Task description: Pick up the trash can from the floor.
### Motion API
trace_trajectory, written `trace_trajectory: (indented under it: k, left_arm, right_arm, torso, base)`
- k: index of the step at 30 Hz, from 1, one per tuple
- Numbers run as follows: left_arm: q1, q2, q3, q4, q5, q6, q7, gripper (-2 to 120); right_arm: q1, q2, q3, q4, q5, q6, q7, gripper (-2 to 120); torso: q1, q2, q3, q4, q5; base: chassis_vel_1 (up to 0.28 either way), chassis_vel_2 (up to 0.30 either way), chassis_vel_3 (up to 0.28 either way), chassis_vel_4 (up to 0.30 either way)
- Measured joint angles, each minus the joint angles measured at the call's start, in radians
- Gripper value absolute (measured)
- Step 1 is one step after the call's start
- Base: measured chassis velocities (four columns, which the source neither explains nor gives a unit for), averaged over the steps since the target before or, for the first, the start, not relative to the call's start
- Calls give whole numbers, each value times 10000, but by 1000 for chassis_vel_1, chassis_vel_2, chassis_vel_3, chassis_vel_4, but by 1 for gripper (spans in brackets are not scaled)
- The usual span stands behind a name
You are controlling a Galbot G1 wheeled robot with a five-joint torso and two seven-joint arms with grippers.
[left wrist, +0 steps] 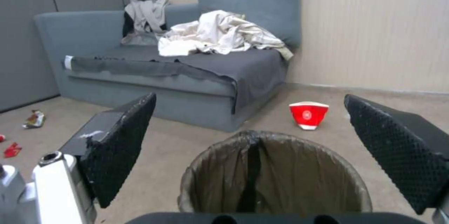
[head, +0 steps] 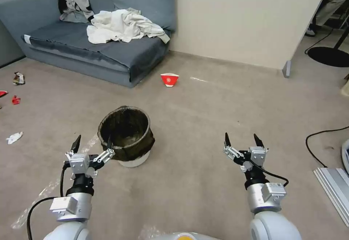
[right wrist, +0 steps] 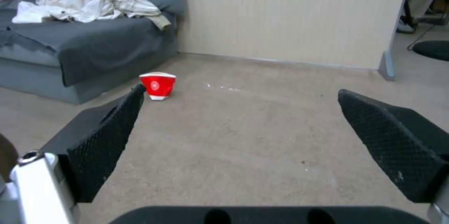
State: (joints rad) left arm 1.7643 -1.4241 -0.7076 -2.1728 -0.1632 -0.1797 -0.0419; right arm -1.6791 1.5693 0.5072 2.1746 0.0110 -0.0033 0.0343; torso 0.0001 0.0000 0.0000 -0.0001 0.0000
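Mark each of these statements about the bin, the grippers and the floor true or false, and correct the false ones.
1. The trash can stands upright on the floor. True.
2. The left gripper is shut on the can's rim. False: it is open, at the near rim.
3. The right gripper is open over bare floor. True.
4. The red-and-white bowl lies inside the can. False: it sits on the floor near the sofa.

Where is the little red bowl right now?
In the head view, the red-and-white paper bowl sits on the floor beside the grey sofa's near corner, beyond the trash can and away from both claws.
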Motion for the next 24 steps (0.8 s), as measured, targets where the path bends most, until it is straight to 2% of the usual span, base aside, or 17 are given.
trace_trajectory:
  k: [15,20,21,22,23,24]
  left_arm:
    - [-243,32,-25,79,-121,274,-65,100]
    - [-374,35,-99,35,-286,575,-177,100]
    - [-422,41,-143,18,-335,696,-209,100]
    - [-616,66,-346,-41,-626,1248,-256,100]
    - [-616,66,-346,-41,-626,1248,-256,100]
    - [-707,95,-450,-60,-848,1601,-257,100]
  right_arm:
    - [48,1,13,-117,-1,19,26,100]
    - [83,-2,15,-163,0,30,26,100]
    - [92,-3,16,-175,0,40,27,100]
    - [106,-3,12,-214,14,73,28,100]
    - [106,-3,12,-214,14,73,28,100]
    - [109,-4,12,-230,19,83,28,100]
  torso:
    - [-1,0,0,1,0]
    - [0,0,0,1,0]
    - [0,0,0,1,0]
    - [1,-1,1,1,0]
    - [1,-1,1,1,0]
    - [0,0,1,3,-2]
  base:
    - [-100,98,102,-95]
    - [-99,106,111,-102]
    - [-90,99,95,-84]
    - [-67,53,55,-35]
    - [-67,53,55,-35]
    - [-26,53,55,-12]
